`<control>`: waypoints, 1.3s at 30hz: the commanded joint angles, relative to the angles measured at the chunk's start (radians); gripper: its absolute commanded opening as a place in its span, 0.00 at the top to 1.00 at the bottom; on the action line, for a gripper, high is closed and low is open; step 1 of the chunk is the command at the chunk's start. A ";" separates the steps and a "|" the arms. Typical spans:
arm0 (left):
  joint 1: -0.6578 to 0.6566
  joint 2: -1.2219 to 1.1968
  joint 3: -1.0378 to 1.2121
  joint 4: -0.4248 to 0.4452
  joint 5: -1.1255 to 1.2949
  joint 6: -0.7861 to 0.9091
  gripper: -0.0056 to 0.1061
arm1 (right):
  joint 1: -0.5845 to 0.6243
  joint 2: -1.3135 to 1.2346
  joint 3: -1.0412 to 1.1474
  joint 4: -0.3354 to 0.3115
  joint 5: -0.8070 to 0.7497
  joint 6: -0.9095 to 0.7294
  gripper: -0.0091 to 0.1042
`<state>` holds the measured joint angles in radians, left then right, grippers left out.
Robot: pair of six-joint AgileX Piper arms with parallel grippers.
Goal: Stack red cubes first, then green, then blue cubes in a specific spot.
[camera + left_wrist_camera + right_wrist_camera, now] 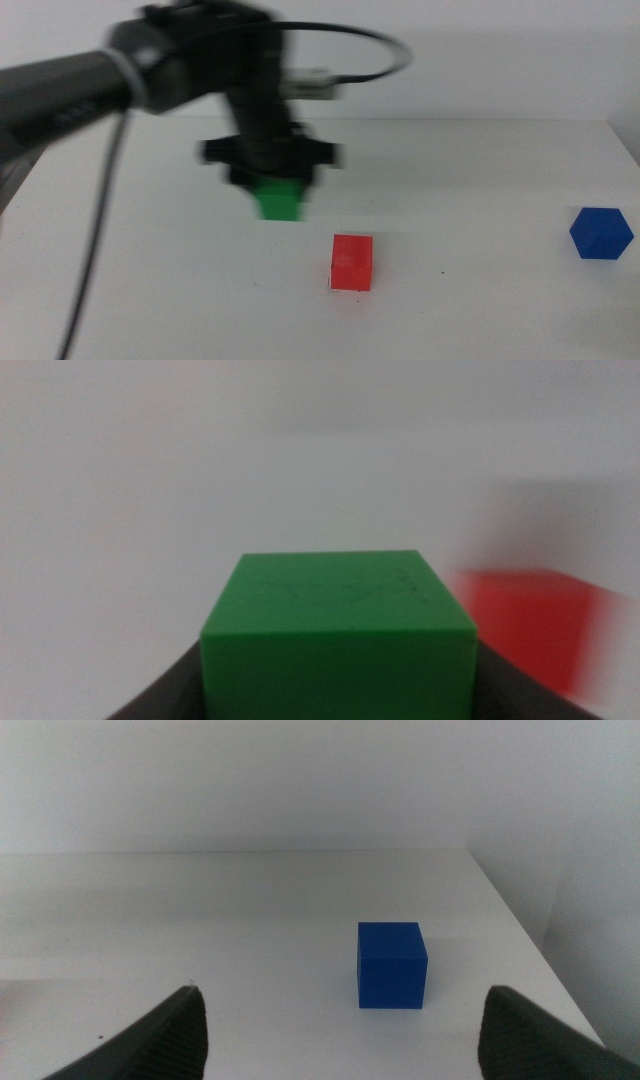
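Jaws of my left gripper [278, 192] are clamped on the small matte green cube [279, 199], carried above the white tabletop [480, 310] behind and left of the small matte red cube [351, 262]; I cannot make out the pencilled square. Right gripper [340, 1025] waits with jaws spread near the dark-blue cube [600, 233]. I judge red placed, green in transit, blue untouched.

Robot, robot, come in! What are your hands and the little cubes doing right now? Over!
Left gripper shut on small matte green cube, off the table. Right gripper open, facing small dark-blue cube. Small red cube alone on white table. Path clear.
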<state>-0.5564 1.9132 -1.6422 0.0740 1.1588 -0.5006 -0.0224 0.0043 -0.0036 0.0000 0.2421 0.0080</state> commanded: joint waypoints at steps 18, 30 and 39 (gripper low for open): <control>-0.192 0.129 -0.066 -0.042 -0.120 -0.170 0.96 | -0.007 -0.004 0.004 -0.012 -0.010 -0.008 0.19; -0.192 0.163 -0.066 -0.038 -0.078 -0.169 0.96 | -0.007 -0.004 0.004 -0.012 -0.010 -0.008 0.19; -0.192 0.163 -0.066 -0.032 -0.064 -0.153 0.93 | -0.007 -0.004 0.004 -0.012 -0.010 -0.008 0.19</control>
<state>-0.7472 2.0673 -1.7068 0.0425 1.0798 -0.6549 -0.0224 0.0043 -0.0036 0.0000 0.2421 0.0080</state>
